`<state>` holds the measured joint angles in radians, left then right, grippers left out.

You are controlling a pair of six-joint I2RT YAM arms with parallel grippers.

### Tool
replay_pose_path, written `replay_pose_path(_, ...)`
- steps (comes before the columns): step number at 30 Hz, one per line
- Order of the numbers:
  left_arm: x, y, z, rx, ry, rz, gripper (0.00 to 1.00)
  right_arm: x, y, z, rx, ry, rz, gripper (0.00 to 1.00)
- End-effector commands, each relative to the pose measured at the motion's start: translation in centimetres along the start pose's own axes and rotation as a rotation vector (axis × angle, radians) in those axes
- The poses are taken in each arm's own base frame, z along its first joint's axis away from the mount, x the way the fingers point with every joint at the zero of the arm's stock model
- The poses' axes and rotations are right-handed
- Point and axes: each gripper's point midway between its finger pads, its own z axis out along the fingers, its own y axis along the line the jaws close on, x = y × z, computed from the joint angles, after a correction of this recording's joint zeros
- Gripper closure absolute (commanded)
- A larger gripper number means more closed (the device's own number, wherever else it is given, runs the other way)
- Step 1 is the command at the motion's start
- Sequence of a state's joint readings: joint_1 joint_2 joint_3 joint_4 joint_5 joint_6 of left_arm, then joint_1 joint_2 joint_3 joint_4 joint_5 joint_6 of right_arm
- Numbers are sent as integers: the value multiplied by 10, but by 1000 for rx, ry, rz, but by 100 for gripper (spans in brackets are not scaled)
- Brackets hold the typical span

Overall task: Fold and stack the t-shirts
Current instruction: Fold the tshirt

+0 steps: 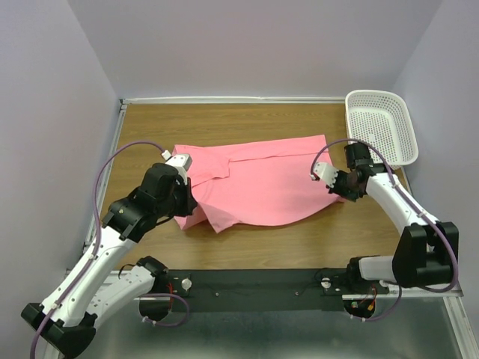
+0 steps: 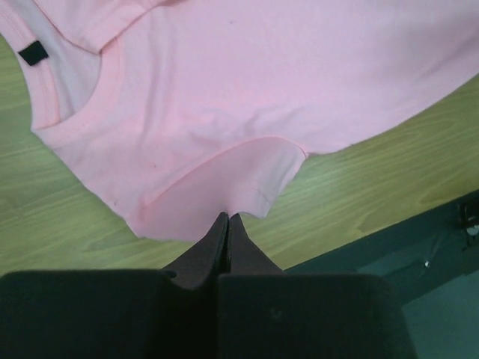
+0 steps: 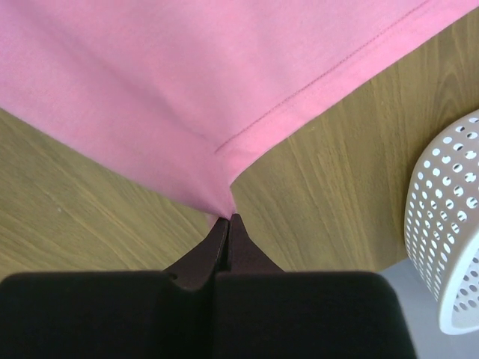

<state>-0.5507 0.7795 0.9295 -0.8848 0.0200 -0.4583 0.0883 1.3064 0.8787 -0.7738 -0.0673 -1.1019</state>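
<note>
One salmon-pink t-shirt (image 1: 258, 183) lies spread across the middle of the wooden table, partly folded over along its far edge. My left gripper (image 1: 188, 206) is at its left end. In the left wrist view the left gripper (image 2: 227, 218) is shut on the edge of a short sleeve (image 2: 224, 187), below the neck opening (image 2: 71, 82) with its black label. My right gripper (image 1: 341, 187) is at the shirt's right end. There the right gripper (image 3: 228, 218) is shut on a hem corner of the t-shirt (image 3: 187, 90), which is drawn to a point at the tips.
A white perforated basket (image 1: 382, 123) stands at the back right corner, close to the right arm; its wall (image 3: 449, 239) shows in the right wrist view. Bare wood (image 1: 299, 239) lies in front of the shirt, then the black mounting rail (image 1: 254, 288).
</note>
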Motion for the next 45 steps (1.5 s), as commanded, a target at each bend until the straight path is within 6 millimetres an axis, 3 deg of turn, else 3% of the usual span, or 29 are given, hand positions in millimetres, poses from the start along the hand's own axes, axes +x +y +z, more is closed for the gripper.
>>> replay_pose_path(1, -30, 12, 1, -82, -98, 17, 100, -1, -18, 4, 28, 9, 17, 99)
replay_pose_path(14, -69, 35, 29, -186, -154, 38, 100, 4, -40, 24, 2, 41, 63, 99)
replay_pose_path(22, -88, 54, 45, -237, -156, 62, 100, -2, -50, 33, -9, 31, 77, 99)
replay_pose_path(29, -104, 60, 63, -259, -162, 73, 100, -8, -59, 38, -14, 18, 91, 99)
replay_pose_path(36, -115, 59, 77, -251, -155, 77, 100, -8, -59, 43, -25, 17, 100, 99)
replay_pose_path(45, -118, 63, 80, -270, -152, 82, 100, -11, -65, 47, -23, 12, 118, 98)
